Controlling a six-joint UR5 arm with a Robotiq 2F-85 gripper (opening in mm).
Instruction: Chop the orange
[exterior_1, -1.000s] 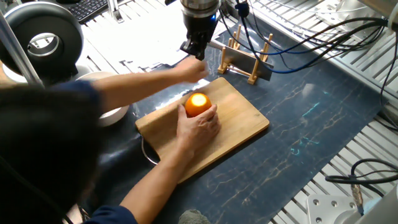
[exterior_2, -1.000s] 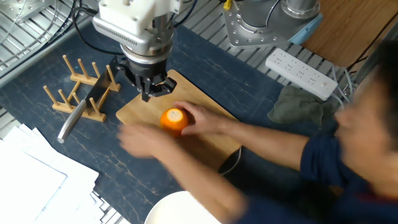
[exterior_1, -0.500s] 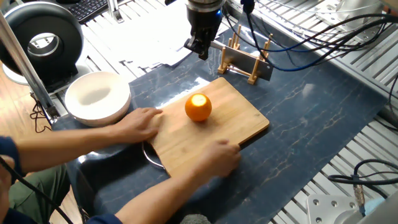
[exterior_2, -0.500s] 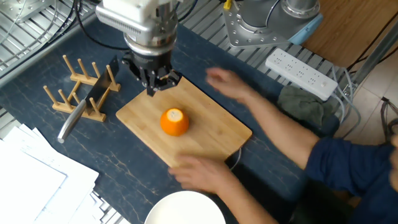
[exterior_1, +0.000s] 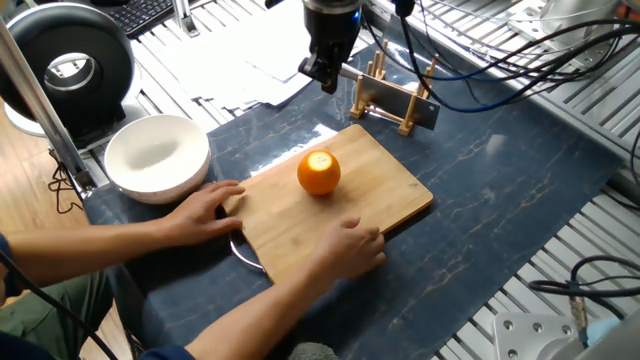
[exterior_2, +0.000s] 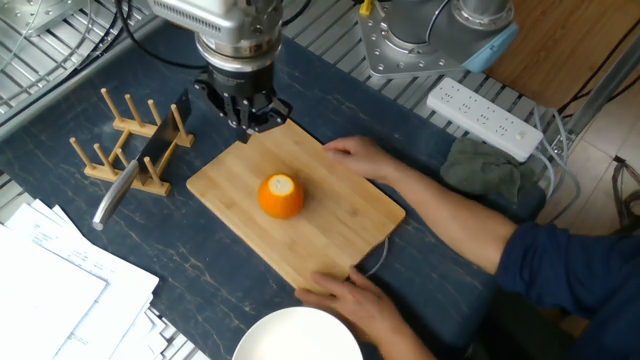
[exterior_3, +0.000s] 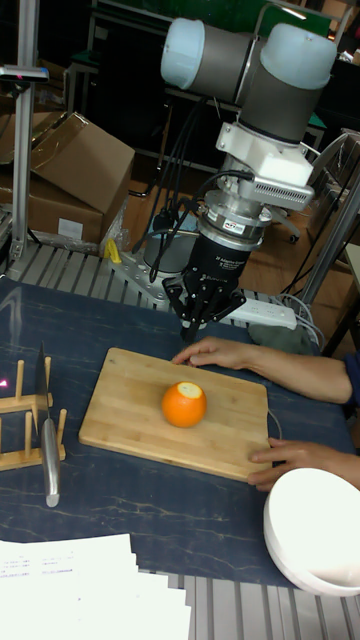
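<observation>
The orange (exterior_2: 280, 195) is sitting with its top sliced off at the middle of a cutting board (exterior_2: 330, 240) being steadied by two human hands (exterior_2: 357, 158). The gripper (exterior_2: 247, 121) is hanging at the board's 11 o'clock, its fingers seemingly drawn together, gripping nothing.

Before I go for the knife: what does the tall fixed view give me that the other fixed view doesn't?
Only the tall fixed view shows the arm's upper joints and cardboard boxes behind the table.

Only the other fixed view shows the whole power strip, which the tall view partly hides, with a grey cloth beside it.

Both show the orange with its top sliced off on the cutting board, a person's hands on the board's edges, the knife in its wooden rack, the white bowl, and the gripper empty above the board's far edge.
</observation>
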